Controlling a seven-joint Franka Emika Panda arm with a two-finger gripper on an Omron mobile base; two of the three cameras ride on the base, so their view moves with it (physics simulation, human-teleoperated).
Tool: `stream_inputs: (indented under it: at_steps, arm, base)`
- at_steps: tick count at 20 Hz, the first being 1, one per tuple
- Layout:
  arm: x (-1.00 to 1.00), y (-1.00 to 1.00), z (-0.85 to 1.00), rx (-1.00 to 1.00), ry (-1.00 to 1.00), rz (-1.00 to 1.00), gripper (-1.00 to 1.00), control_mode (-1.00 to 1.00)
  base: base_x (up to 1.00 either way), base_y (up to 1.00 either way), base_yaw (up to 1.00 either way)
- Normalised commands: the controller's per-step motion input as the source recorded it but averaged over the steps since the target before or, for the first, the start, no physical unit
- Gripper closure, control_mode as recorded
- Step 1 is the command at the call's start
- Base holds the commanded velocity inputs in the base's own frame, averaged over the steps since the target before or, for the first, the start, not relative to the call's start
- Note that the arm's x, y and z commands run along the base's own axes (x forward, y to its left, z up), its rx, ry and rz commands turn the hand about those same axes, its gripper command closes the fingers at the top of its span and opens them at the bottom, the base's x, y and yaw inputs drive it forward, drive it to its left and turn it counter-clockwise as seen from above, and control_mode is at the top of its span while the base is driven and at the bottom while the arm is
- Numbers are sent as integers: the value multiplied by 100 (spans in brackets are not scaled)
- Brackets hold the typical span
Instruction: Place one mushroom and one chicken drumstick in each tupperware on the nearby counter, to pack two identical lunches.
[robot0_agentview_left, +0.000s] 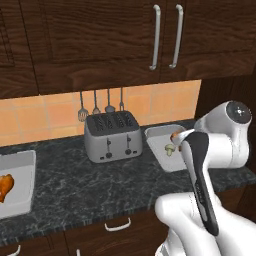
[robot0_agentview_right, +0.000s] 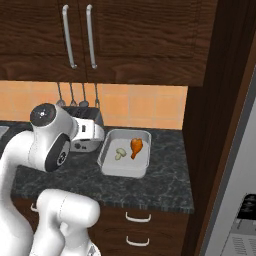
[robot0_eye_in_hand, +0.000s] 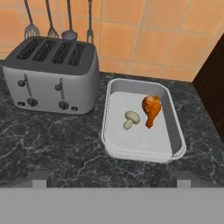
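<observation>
One lunch packed, claw free above the tabletop

The claw (robot0_eye_in_hand: 111, 181) stands wide open and empty; in the tupperware (robot0_eye_in_hand: 175, 131) by the toaster (robot0_eye_in_hand: 52, 78) the mushroom (robot0_eye_in_hand: 131, 119) lies at 9 o'clock of the chicken drumstick (robot0_eye_in_hand: 151, 109). Another drumstick (robot0_agentview_left: 5, 186) sits in the far tupperware (robot0_agentview_left: 27, 165); it looks stiff, slick, best pinched across its thick end

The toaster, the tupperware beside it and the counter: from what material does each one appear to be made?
The toaster looks like brushed grey metal, with a dull sheen and darker slots and knobs. The tupperware appears to be pale grey-white plastic, matte and rounded at the rim, though the render leaves metal possible. The counter looks like polished dark stone, judged by its pale speckled veining.
</observation>
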Motion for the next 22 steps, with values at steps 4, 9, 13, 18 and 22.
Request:
stream_inputs:
  at_steps: [4,9,13,18,22]
  arm:
    - [-89,13,-47,1,5,0,-100,-100]
    - [-70,42,-30,-1,0,0,-100,-100]
    - [-51,38,-25,-4,0,0,-100,100]
    - [0,0,0,0,0,0,-100,100]
    - [0,0,0,0,0,0,-100,100]
  base:
    - [0,0,0]
    - [0,0,0]
    - [-22,12,0]
    - [-98,-5,-2]
    - [-52,-96,-16]
